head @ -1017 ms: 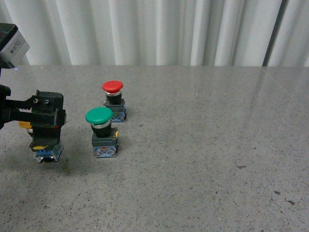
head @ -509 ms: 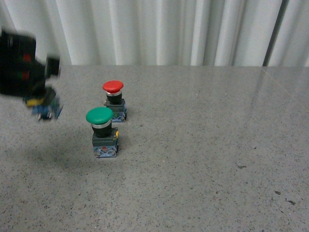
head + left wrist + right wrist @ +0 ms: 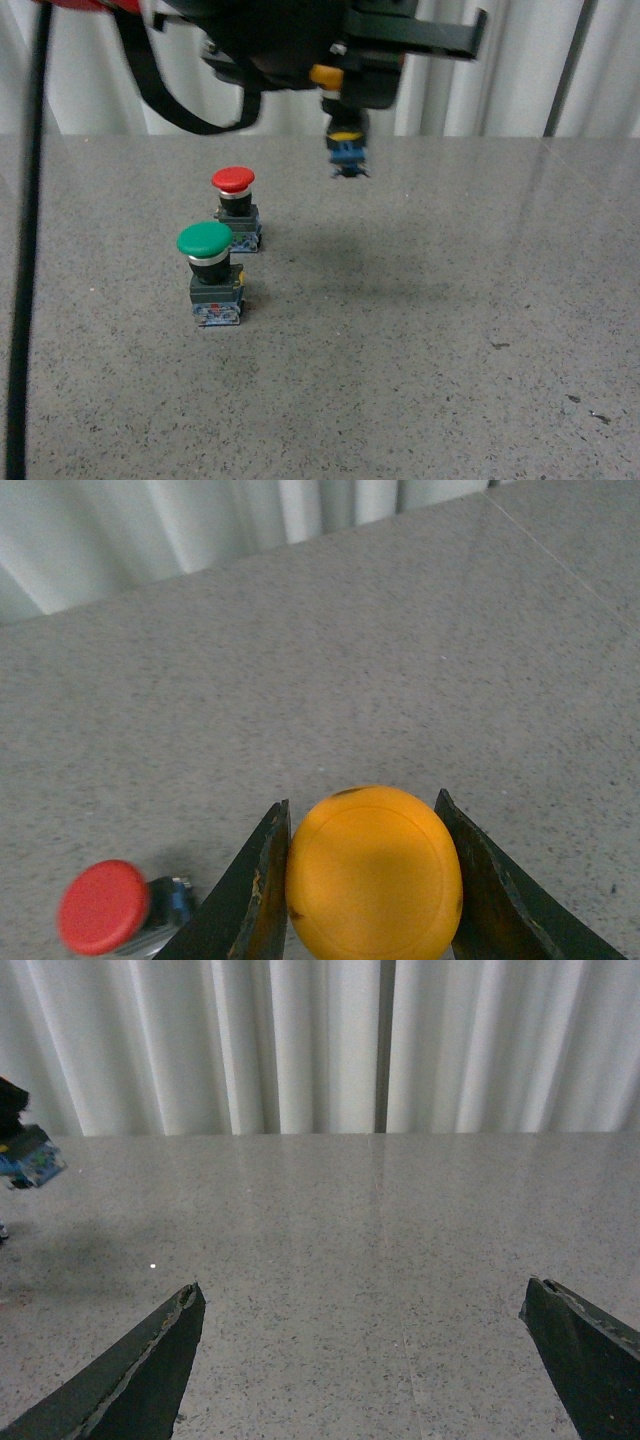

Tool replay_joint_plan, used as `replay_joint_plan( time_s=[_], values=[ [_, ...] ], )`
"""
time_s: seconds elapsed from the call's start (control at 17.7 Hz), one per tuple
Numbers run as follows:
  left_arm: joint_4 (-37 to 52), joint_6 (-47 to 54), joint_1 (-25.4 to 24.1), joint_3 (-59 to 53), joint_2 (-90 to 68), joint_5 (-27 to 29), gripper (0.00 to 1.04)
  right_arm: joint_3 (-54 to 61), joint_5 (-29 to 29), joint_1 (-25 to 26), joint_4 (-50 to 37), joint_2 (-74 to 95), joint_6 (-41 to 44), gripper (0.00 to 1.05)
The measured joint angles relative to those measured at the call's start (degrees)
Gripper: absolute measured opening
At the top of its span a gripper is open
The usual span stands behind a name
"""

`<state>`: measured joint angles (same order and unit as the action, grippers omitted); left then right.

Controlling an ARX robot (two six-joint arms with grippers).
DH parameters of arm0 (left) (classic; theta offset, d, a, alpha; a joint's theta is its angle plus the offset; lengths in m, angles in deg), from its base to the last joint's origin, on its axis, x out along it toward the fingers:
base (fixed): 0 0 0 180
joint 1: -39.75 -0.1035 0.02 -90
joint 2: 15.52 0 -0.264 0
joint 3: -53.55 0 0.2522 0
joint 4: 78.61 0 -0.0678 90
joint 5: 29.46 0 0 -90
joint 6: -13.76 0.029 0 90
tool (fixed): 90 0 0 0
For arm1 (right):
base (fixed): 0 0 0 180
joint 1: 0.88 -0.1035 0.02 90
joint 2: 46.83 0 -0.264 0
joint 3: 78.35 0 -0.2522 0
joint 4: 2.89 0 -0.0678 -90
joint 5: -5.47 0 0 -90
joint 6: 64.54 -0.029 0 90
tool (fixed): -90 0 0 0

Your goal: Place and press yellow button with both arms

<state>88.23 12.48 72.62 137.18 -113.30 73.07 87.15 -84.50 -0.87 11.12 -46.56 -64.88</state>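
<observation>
Yellow button (image 3: 346, 140) clamped in my left pincer (image 3: 350, 112) — off the table (image 3: 450, 300), up in the air.

In my left wrist view the two fingers (image 3: 258, 885) press on either side of the button's (image 3: 373, 872) round yellow cap, which faces straight back at the camera. From the front, its long axis hangs close to upright, cap toward my wrist and blue base pointing down at the tabletop, leaning only slightly. It hangs behind and to the right of the red button (image 3: 233, 180), and further still from the green button (image 3: 205, 240), both of which stand on the table. My right pincer (image 3: 360, 1370) is spread wide with nothing between its fingers — just bare tabletop under it.
</observation>
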Motion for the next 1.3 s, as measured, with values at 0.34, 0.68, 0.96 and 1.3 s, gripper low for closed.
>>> replay_joint_plan(
  time_s=[0.34, 0.68, 0.96, 1.3],
  values=[
    [0.66, -6.12, 3.43, 0.76, -8.50, 2.49, 0.34, 0.00, -0.02, 0.00, 0.00, 0.00, 0.00, 0.98],
    [1.97, -7.48, 5.57, -0.90, -9.81, 1.77, 0.34, 0.00, -0.02, 0.00, 0.00, 0.00, 0.00, 0.98],
    [2.19, -8.20, 5.70, -1.46, -10.73, 2.25, 0.42, 0.00, 0.00, 0.00, 0.00, 0.00, 0.00, 0.98],
    [3.17, -8.41, 5.66, -1.57, -9.18, 2.73, 0.98, 0.00, 0.00, 0.00, 0.00, 0.00, 0.00, 0.98]
  ],
)
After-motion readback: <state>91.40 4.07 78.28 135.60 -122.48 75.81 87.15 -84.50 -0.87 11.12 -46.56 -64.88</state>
